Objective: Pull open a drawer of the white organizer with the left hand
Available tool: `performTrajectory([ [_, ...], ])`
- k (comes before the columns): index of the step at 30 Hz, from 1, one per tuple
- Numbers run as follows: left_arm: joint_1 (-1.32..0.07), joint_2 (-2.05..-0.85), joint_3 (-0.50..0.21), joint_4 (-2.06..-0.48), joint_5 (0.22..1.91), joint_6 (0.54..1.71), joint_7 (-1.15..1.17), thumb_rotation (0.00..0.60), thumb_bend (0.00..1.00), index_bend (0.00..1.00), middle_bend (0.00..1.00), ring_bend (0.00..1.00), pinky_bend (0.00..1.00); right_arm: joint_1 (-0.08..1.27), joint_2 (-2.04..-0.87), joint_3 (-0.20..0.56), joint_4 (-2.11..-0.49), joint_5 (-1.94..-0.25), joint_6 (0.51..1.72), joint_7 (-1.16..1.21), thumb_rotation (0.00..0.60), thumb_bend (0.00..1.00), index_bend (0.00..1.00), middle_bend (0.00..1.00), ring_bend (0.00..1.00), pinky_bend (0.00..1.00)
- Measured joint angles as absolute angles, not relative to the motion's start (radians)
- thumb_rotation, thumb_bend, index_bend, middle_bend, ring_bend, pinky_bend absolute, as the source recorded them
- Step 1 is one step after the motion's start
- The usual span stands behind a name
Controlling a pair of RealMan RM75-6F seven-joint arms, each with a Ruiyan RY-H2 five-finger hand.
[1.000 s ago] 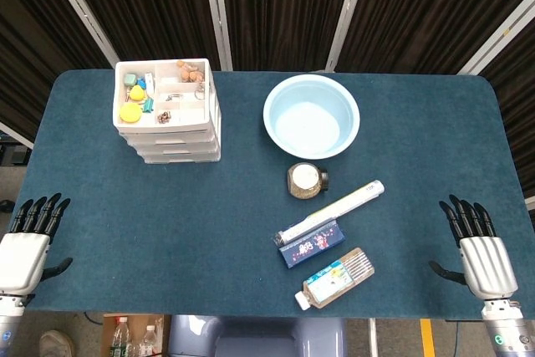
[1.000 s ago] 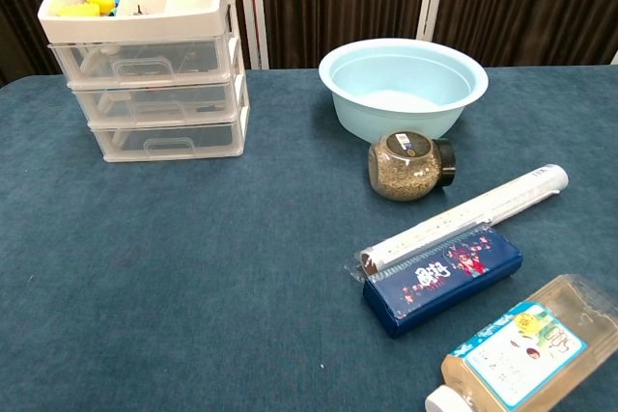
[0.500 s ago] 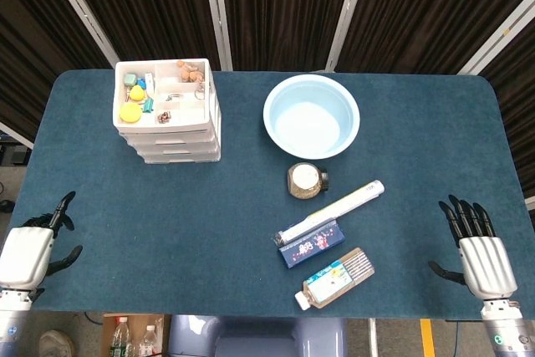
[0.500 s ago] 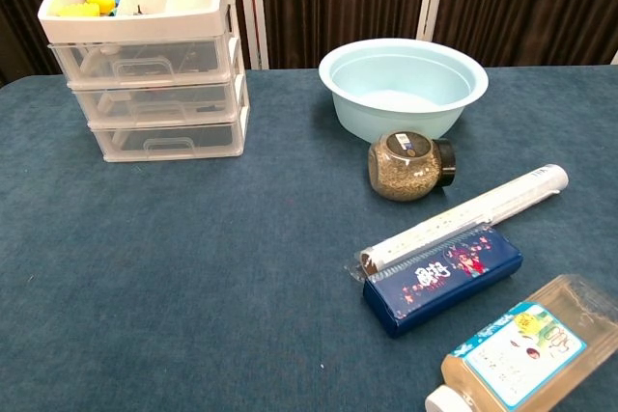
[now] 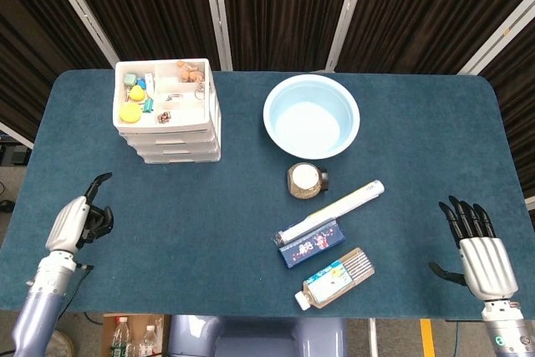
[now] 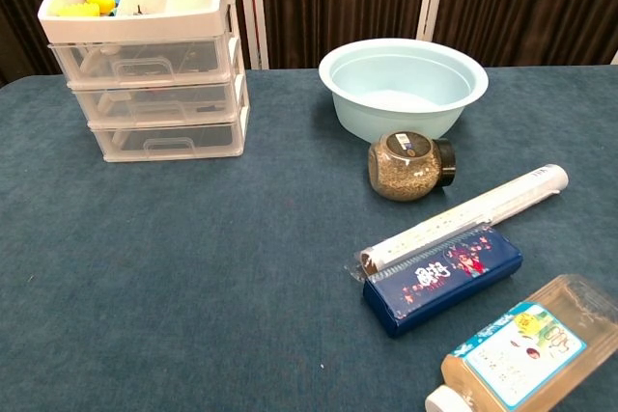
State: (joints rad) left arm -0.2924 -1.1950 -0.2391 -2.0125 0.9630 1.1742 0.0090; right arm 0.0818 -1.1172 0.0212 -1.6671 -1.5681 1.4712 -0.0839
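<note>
Now that the left hand [image 5: 80,221] has moved in from the table's near-left corner and turned on edge, with the forearm angled inward, the reach toward the white plastic three-drawer organizer [image 5: 169,113] looks to be just beginning. A second ago that hand was held flat, fingers spread, right at the near edge. Its fingers now curl loosely with one pointing up, and they hold nothing. The organizer stands far-left on the blue-carpeted table [image 5: 201,206], well beyond the hand; its three clear-fronted drawers [image 6: 161,101] are all pushed in, and their fronts face the robot. Its open top tray holds small yellow and coloured bits.

Between hand and organizer lies only bare blue cloth, so the approach is free. The organizer sits just inside the table's far edge, so a pull toward the robot has ample room.

To the organizer's right sits a pale blue plastic basin [image 5: 312,117]. Nearer than that are a round seed-filled jar [image 5: 307,180], a long white tube [image 5: 332,211], a dark blue printed box [image 5: 311,244] and a clear flat bottle with a teal label [image 5: 334,277], all well apart from the organizer. At the near-right edge the right hand [image 5: 476,248] has not moved: flat, fingers spread, empty.
</note>
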Motion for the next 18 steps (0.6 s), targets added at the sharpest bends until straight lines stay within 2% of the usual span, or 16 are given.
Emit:
performTrajectory([
  [2,-0.335,-1.223,-0.275,-2.015,0.873,1.141,-0.005,0.6,0.72,0.12,1.0,0.95,0.99,0.082,-1.115,0.021,-1.668,-1.568,1.47,-0.081,0.6,0.07,0.0,0.0,0.0,0.0],
  [8,-0.437,-1.334,-0.354,-1.974,0.715,1.092,-0.041,0.6,0.72,0.14,1.0,0.95,1.0,0.083,-1.113,0.021,-1.669,-1.569,1.468,-0.074,0.6,0.07,0.0,0.0,0.0,0.0],
  [18,-0.529,-1.449,-0.413,-1.882,0.636,1.095,-0.05,0.6,0.72,0.14,1.0,0.95,1.0,0.085,-1.11,0.021,-1.672,-1.569,1.465,-0.067,0.6,0.07,0.0,0.0,0.0,0.0],
])
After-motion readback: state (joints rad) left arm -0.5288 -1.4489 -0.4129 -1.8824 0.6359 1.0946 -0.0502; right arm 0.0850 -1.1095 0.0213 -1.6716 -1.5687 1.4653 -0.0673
